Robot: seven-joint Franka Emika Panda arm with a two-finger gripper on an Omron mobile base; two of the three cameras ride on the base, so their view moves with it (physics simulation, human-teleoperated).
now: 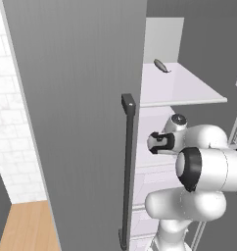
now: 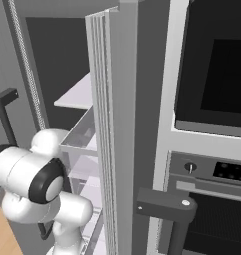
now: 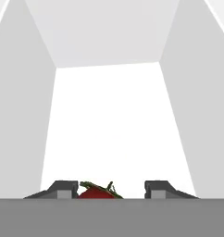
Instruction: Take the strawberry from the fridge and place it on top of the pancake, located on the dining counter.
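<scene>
The strawberry [image 3: 99, 192] is seen in the hand view low between the two dark finger tips, lying on a white shelf floor [image 3: 116, 134] inside the fridge [image 1: 81, 122]. Only its upper part is visible: a deep red body topped by a dark green leafy cap with a short stem sticking up. It is placed against the left finger tip [image 3: 63, 189], while a clear gap is left to the right finger tip. The gripper [image 3: 111, 190] is therefore noted as open around the berry; it is not gripped.

In the left base view, the grey fridge door is seen at left with its long dark bar handle [image 1: 127, 171], then the white arm [image 1: 199, 162] reaching into the compartment beneath a white shelf [image 1: 179, 86] on which a small dark oblong item [image 1: 161, 65] is laid.

In the right base view, the second fridge door [image 2: 112, 129] is seen edge-on, with a black-fronted oven [image 2: 212, 124] to its right.
</scene>
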